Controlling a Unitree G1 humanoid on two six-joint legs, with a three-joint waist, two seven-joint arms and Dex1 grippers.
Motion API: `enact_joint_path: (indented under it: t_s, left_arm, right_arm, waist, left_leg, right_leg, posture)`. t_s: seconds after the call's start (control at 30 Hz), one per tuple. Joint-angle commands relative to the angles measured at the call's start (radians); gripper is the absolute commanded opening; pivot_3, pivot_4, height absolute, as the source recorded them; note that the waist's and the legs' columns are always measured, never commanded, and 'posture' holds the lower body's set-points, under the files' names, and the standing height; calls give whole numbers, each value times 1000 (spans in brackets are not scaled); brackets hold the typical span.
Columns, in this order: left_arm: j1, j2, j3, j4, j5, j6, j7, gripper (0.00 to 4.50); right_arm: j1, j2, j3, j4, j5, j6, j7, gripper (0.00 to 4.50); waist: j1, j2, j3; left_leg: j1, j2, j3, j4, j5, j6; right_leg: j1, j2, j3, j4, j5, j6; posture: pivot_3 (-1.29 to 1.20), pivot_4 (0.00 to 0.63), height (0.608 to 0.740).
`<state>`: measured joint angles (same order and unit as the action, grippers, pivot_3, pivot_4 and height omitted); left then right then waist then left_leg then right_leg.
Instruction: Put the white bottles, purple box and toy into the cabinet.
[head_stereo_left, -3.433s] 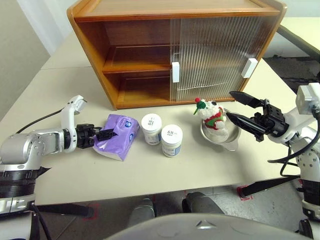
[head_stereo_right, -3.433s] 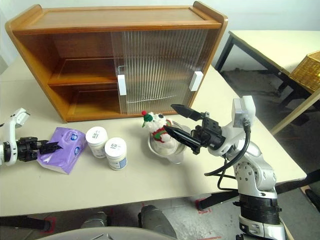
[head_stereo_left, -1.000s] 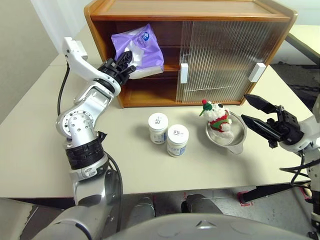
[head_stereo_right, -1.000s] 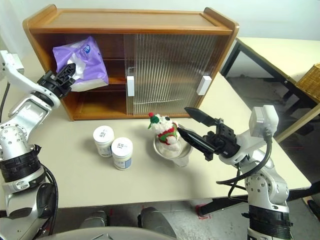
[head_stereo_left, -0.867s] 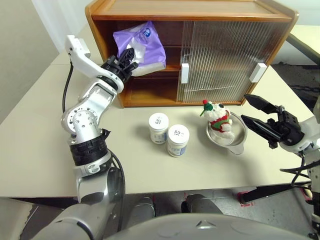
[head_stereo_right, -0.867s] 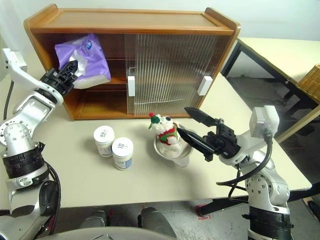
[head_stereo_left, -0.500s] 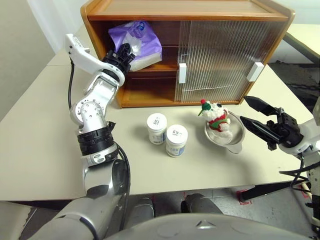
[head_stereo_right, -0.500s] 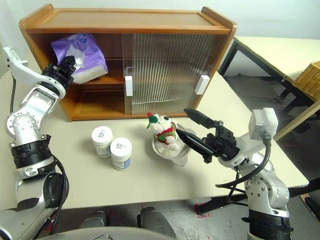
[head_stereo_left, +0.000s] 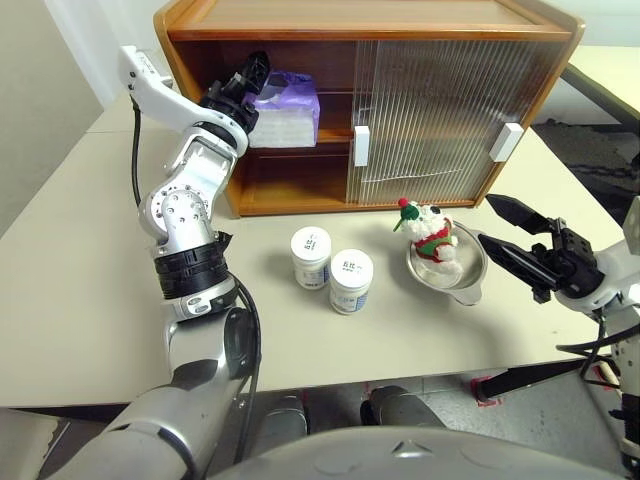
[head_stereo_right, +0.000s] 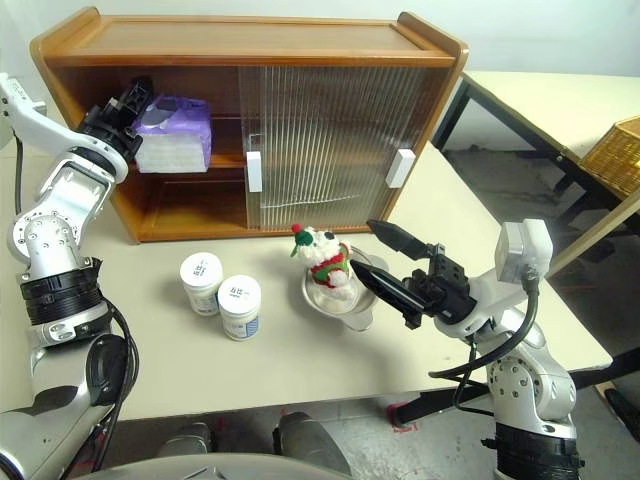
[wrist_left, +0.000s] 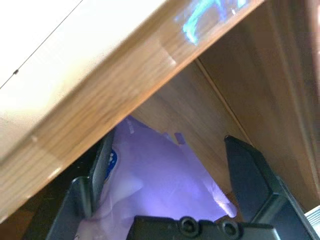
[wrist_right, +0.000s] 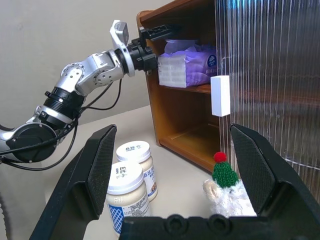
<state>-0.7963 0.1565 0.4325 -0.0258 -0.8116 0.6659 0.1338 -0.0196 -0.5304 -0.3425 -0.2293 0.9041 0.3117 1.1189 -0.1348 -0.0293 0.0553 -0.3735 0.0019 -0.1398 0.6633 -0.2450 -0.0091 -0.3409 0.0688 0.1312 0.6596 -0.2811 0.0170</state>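
Two white bottles (head_stereo_left: 311, 257) (head_stereo_left: 351, 281) — one toy (head_stereo_left: 431, 233)

Purple tissue pack (head_stereo_right: 173, 131) lying flat on upper shelf of orange-brown cabinet (head_stereo_right: 250, 45), open left half. Two white lidded jars (head_stereo_right: 222, 293) upright, touching, on desk (head_stereo_right: 150, 370) before cabinet. Plush toy (head_stereo_right: 322, 257) upright beside them, right of the jars.

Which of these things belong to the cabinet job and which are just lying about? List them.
Belong to the job:
purple box, on the upper shelf of the cabinet
two white bottles, standing on the table
toy, sitting in the bowl

Just lying about:
steel bowl
wicker basket on the far table
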Motion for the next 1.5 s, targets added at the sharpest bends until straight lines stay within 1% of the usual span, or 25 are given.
enact_joint_path:
  t_s: [0.03,0.2,0.4,0.57,0.67,0.8,0.9,1.0,1.03,1.13,1.17,1.23,1.3,1.37,1.5]
  left_arm:
    - [30,34,-41,-58,22,22,-24,4473]
    - [84,87,-89,-155,41,36,-69,4473]
    - [135,138,-145,-247,93,39,-95,4473]
    - [189,219,-179,-338,132,64,-133,4473]
    - [201,240,-184,-358,156,4,-188,4473]
    - [182,225,-183,-355,169,-61,-233,4473]
    - [211,253,-220,-381,193,-92,-305,4473]
    - [258,242,-235,-403,173,-143,-395,3840]
    - [275,248,-246,-406,172,-155,-431,3543]
    - [310,267,-271,-403,189,-202,-526,2446]
    - [318,268,-282,-397,199,-235,-564,2147]
    - [330,286,-338,-375,266,-345,-669,1411]
    - [338,279,-362,-355,297,-404,-710,772]
    - [351,265,-365,-343,298,-417,-713,37]
    - [417,280,-372,-340,343,-436,-722,37]
  right_arm:
    - [-6,-11,-1,-7,4,8,3,4500]
    - [-24,-8,-11,3,24,30,-24,4500]
    - [-61,-34,-8,43,5,28,4,4500]
    - [-73,-34,-3,60,1,27,13,4500]
    - [-85,-33,4,76,-8,24,20,4500]
    - [-106,-34,13,88,-18,23,29,4500]
    - [-114,-34,12,94,-20,25,32,4500]
    - [-112,-31,13,97,-28,17,34,4500]
    - [-111,-30,12,98,-30,15,34,4500]
    - [-107,-24,12,93,-33,12,32,4500]
    - [-104,-21,10,91,-33,10,30,4500]
    - [-93,-14,6,83,-33,5,25,4500]
    - [-86,-10,7,75,-36,-1,22,4500]
    - [-82,-9,8,68,-39,-5,21,4500]
    - [-75,-9,0,62,-40,-13,17,4500]
  waist:
    - [0,0,1]
    - [1,-1,2]
    - [11,-1,3]
    - [20,-1,3]
    - [29,-1,3]
    - [41,-1,3]
    - [46,-1,3]
    - [49,0,3]
    - [49,0,3]
    - [49,0,3]
    - [49,0,3]
    - [49,0,3]
    - [48,1,3]
    - [46,1,3]
    - [36,2,3]
  left_leg:
    - [0,0,0,0,0,0]
    - [0,0,0,0,0,0]
    - [-1,0,0,0,-1,0]
    - [-1,0,0,-1,-2,-1]
    - [-2,0,0,-1,-2,-1]
    - [-2,1,-1,-1,-3,0]
    - [-2,1,-2,-1,-3,-1]
    - [-2,1,-2,-1,-5,0]
    - [-2,1,-2,-1,-5,0]
    - [-2,1,-2,-1,-6,0]
    - [-3,1,-3,-1,-6,0]
    - [-3,2,-3,-1,-6,0]
    - [-3,2,-5,-1,-6,0]
    - [-4,2,-5,-1,-7,0]
    - [-4,3,-6,-1,-7,0]
  right_leg:
    - [0,0,0,0,0,0]
    - [0,0,0,-1,0,0]
    - [0,0,0,-2,0,0]
    - [-1,0,0,-3,-1,-1]
    - [-1,0,0,-3,-1,-1]
    - [-1,0,0,-3,0,-2]
    - [-1,0,0,-3,0,-2]
    - [-1,0,0,-4,2,-5]
    - [-1,0,0,-4,2,-5]
    - [-1,0,0,-5,2,-6]
    - [-1,0,0,-5,2,-6]
    - [-1,0,0,-5,2,-6]
    - [-1,0,-1,-6,2,-6]
    - [-1,0,-1,-7,2,-6]
    - [-2,1,-1,-7,2,-5]
  posture:
    - [-214,49,740]
    - [-197,56,740]
    - [-182,58,740]
    - [-173,58,740]
    - [-157,60,740]
    - [-155,60,740]
    - [-155,60,740]
    - [-158,62,740]
    - [-158,62,740]
    - [-174,54,740]
    - [-174,54,740]
    - [-180,55,740]
    - [-190,55,740]
    - [-200,54,740]
    - [-203,57,740]
